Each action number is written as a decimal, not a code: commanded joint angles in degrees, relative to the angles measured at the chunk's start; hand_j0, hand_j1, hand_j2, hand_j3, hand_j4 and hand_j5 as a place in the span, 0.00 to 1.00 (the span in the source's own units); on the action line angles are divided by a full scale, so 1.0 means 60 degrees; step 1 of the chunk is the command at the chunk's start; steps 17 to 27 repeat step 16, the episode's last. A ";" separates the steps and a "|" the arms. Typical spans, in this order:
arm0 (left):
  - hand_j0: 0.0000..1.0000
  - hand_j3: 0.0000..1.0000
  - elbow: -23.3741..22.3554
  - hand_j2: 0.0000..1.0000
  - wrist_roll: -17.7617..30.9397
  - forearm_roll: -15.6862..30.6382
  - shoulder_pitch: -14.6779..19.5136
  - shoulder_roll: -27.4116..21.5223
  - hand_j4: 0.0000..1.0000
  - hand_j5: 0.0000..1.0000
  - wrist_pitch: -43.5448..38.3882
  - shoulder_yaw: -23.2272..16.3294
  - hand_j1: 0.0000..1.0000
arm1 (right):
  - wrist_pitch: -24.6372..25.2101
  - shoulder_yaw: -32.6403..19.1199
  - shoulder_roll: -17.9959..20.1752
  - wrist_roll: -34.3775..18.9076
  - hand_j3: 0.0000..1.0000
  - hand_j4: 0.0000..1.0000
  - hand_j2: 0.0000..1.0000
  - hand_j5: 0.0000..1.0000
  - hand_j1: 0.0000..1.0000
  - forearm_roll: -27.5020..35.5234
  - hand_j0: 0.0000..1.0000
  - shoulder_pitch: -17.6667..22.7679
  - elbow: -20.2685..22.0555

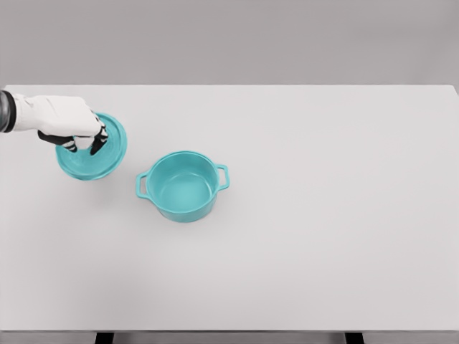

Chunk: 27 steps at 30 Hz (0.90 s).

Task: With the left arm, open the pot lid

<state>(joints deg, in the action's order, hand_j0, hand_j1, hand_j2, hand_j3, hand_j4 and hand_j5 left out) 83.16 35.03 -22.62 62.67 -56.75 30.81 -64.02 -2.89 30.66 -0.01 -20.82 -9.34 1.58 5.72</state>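
The left hand (72, 125) reaches in from the left edge, its dark-tipped fingers (99, 137) curled down onto the teal lid (93, 154), gripping it at its middle. The lid sits directly beneath the hand. To the hand's lower right, apart from the lid, the uncovered teal pot (183, 185) stands on the white tabletop (323, 215).
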 commanded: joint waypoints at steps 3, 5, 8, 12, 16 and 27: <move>0.94 0.94 -0.0442 0.94 -0.0004 -0.0184 -0.0015 -0.0034 0.94 0.94 -0.0096 0.0021 0.94 | -0.0002 0.0002 0.0001 -0.0002 1.00 1.00 1.00 1.00 1.00 0.0004 1.00 0.0000 0.0000; 1.00 1.00 -0.0487 1.00 -0.0004 -0.0184 -0.0044 -0.0019 1.00 1.00 -0.0067 0.0021 1.00 | -0.0002 0.0002 0.0001 -0.0002 1.00 1.00 1.00 1.00 1.00 0.0004 1.00 0.0000 0.0000; 1.00 1.00 -0.0501 1.00 -0.0004 -0.0184 -0.0044 -0.0004 1.00 1.00 -0.0067 0.0006 1.00 | -0.0002 0.0002 0.0001 -0.0002 1.00 1.00 1.00 1.00 1.00 0.0004 1.00 0.0000 0.0000; 1.00 1.00 -0.0619 1.00 -0.0004 -0.0082 -0.0029 -0.0414 1.00 1.00 -0.0037 0.0036 1.00 | -0.0002 0.0002 0.0001 -0.0002 1.00 1.00 1.00 1.00 1.00 0.0004 1.00 0.0000 0.0000; 1.00 1.00 -0.1863 1.00 -0.0004 0.0401 -0.0044 -0.0283 1.00 1.00 -0.0052 0.0124 1.00 | -0.0002 0.0002 0.0001 -0.0002 1.00 1.00 1.00 1.00 1.00 0.0004 1.00 0.0000 0.0000; 1.00 1.00 -0.1863 1.00 -0.0004 0.0401 -0.0044 -0.0283 1.00 1.00 -0.0052 0.0124 1.00 | -0.0002 0.0002 0.0001 -0.0002 1.00 1.00 1.00 1.00 1.00 0.0004 1.00 0.0000 0.0000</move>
